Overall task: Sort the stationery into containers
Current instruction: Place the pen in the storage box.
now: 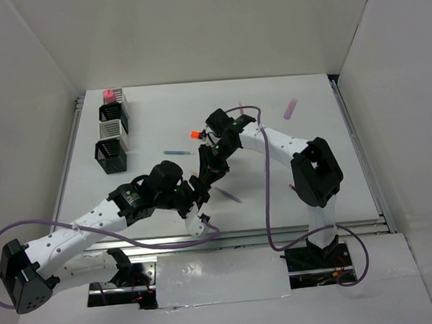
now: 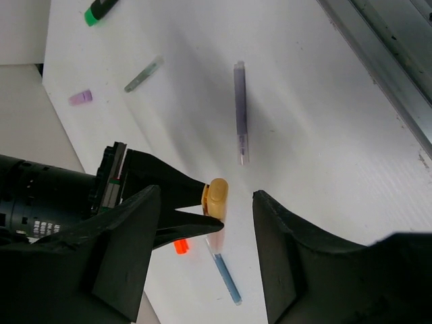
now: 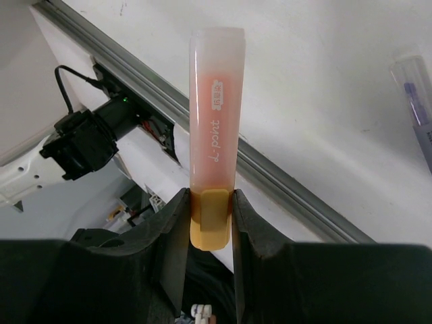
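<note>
At the right end effector [image 3: 210, 209]: narrow, pinched on the yellow-orange highlighter [image 3: 216, 115] by its yellow cap end, with the pale orange barrel sticking out past the fingertips, held clear of the bench [image 3: 324, 61].

Around that same cap end, in the left wrist view: the left end effector [image 2: 206, 202], wide, one finger on each side, with a gap to the cap on both and no visible contact.

Beneath the pair, flat on the bench: a purple pen [image 2: 240, 111] just beyond the cap, a blue pen [image 2: 226, 277] nearer, and beside it the orange-capped marker [image 2: 181, 246], mostly hidden behind the right fingers.

Farther out: a grey-green pen [image 2: 143, 74], a small lilac marker [image 2: 79, 98], and at the frame edge a green-capped black marker [image 2: 101, 10].

Seen from above, both arms meeting over the middle of the bench.

Well apart from them, toward the far left corner: four mesh containers [image 1: 111, 132] in a row, black, silver-white, black, silver-white, close together. Upright in the farthest one: a pink marker [image 1: 108, 95].
</note>
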Robot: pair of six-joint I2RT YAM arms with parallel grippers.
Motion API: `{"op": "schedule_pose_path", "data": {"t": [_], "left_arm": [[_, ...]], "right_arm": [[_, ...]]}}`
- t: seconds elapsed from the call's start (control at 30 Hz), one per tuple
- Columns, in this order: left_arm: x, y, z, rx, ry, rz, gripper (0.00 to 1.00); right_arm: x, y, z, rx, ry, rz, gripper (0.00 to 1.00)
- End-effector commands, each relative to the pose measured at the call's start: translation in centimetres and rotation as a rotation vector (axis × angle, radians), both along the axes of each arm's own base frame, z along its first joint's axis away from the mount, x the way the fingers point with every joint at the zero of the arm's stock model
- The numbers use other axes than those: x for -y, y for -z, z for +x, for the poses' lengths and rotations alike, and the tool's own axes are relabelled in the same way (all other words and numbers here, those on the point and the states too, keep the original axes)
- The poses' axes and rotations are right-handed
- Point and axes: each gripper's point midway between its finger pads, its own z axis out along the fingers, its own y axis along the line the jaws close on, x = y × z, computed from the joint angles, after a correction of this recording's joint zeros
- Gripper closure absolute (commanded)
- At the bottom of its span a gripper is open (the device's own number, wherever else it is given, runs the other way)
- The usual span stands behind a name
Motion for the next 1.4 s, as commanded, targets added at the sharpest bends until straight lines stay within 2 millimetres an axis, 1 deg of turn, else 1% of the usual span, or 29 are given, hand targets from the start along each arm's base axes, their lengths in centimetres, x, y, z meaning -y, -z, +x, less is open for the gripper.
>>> {"op": "schedule_pose_path", "data": {"t": [0.0,0.23,0.4,0.53,0.63,0.7,0.8,1.0,1.1,1.13,1.17,1.2,1.27,1.3,1.37], "left_arm": [[0.2,-0.1,0.0,0.006,0.011,0.016,0.32],[0.3,0.5,1.2,0.015,-0.049,0.035,0.35],[0.1,1.7,1.8,0.023,-0.065,0.065,0.36],[0.2,2.6,2.6,0.045,-0.086,0.067,0.36],[0.2,2.8,3.2,0.058,-0.099,0.077,0.37],[0.0,3.0,3.5,0.06,-0.106,0.091,0.39],[-0.1,3.3,3.8,0.055,-0.112,0.103,0.44],[-0.3,3.5,3.8,0.05,-0.109,0.11,0.63],[-0.2,3.1,3.7,0.047,-0.113,0.097,0.77],[-0.2,3.2,3.6,0.043,-0.114,0.097,0.85],[-0.1,2.9,3.5,0.045,-0.113,0.089,0.88],[0.0,2.8,3.4,0.045,-0.114,0.085,0.9],[0.3,2.4,2.7,0.027,-0.109,0.077,0.93],[0.4,1.9,2.4,0.018,-0.108,0.062,0.94],[0.6,1.5,1.5,-0.02,-0.115,0.049,0.98]], "right_arm": [[-0.4,-2.6,0.0,0.043,0.017,0.058,1.0],[-0.4,-3.0,-0.4,0.031,0.03,0.062,1.0],[-0.6,-3.2,-0.7,0.026,0.03,0.062,1.0],[-0.6,-2.9,-0.8,0.023,0.039,0.044,1.0],[-0.6,-2.9,-0.9,0.015,0.044,0.045,1.0],[-0.6,-2.9,-1.0,0.013,0.044,0.043,1.0],[-0.6,-3.1,-0.9,0.018,0.045,0.047,1.0],[-0.5,-3.1,-1.1,0.018,0.047,0.046,1.0],[-0.6,-3.2,-1.1,0.017,0.045,0.055,1.0],[-0.7,-3.2,-1.0,0.022,0.04,0.061,1.0],[-0.7,-3.3,-1.0,0.026,0.038,0.065,0.91],[-0.7,-3.3,-0.8,0.031,0.034,0.07,0.85],[-0.6,-3.6,-0.4,0.04,0.042,0.085,0.78],[-0.4,-3.8,-0.3,0.04,0.046,0.09,0.76],[0.1,-4.2,0.5,0.051,0.064,0.102,0.56]]}}
